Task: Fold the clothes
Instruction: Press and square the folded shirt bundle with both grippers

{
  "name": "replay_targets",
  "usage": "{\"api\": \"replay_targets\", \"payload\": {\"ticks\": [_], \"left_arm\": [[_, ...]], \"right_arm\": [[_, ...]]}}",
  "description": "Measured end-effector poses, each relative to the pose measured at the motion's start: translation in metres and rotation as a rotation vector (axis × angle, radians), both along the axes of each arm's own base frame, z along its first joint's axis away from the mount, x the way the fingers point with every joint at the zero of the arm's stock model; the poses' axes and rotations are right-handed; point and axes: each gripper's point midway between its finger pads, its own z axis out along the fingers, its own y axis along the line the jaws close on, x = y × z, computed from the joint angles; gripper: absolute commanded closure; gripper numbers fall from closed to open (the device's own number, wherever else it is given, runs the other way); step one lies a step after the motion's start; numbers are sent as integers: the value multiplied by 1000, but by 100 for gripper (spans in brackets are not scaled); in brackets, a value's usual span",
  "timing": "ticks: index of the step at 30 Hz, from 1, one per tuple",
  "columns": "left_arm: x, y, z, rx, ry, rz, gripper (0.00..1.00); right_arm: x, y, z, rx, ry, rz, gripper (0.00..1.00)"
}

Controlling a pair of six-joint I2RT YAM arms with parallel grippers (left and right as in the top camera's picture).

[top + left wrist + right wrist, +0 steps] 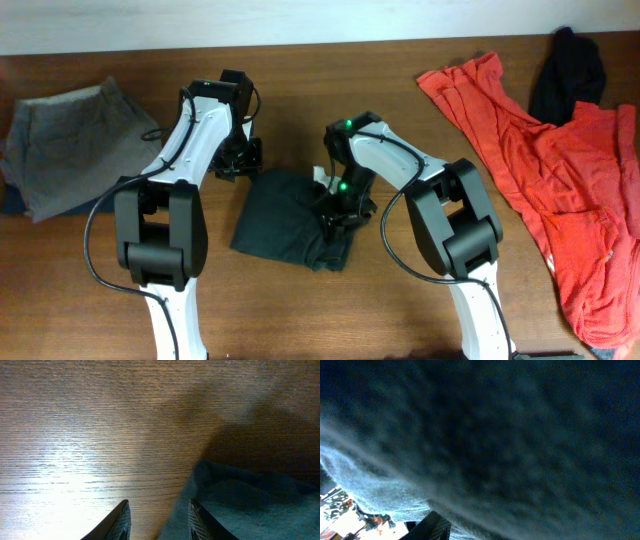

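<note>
The left pincer (160,522) is seen with its fingers apart, bare wood showing between them, and nothing is clamped. The turned edge of the black T-shirt (280,215) lies just beside its right finger. The state of the right pincer (335,220) cannot be told, because its wrist view is filled by dark cloth and only one fingertip is seen. From overhead it is placed on the shirt's right side, the left one at the far left corner.

The step in hand is judged to be a further fold or squaring of this bundle. To do it well, the edge by the left pincer should be taken with all its layers together, low on the counter (300,320). Both sides should be moved evenly so that the layers beneath are not dragged askew.

The shirt is lying mid-counter between the arms as a rough four-sided pad. Its long axis is judged to run across the counter, slightly skewed, with the right end nearer the robot. The coral-red T-shirt (560,180) is spread crumpled at the right, its length running diagonally. The small black piece (572,75) is at its far edge.
</note>
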Motion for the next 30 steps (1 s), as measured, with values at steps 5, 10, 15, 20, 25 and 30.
{"api": "replay_targets", "payload": {"ticks": [5,10,15,20,25,30], "left_arm": [[-2,0,0,1,6,0,62],[-15,3,2,12,60,0,69],[-27,5,3,21,112,-3,70],[-26,5,3,20,107,-3,71],[-16,3,4,12,68,-3,70],[20,-10,22,-47,-69,-14,62]], "right_arm": [[-4,-19,-3,-115,-14,-34,61],[2,-40,-6,-230,-59,-22,61],[24,-83,-9,-454,-178,-24,61],[51,-120,-5,-619,-287,-61,62],[83,-139,8,-723,-428,-86,61],[106,-138,56,-707,-576,-150,54]]}}
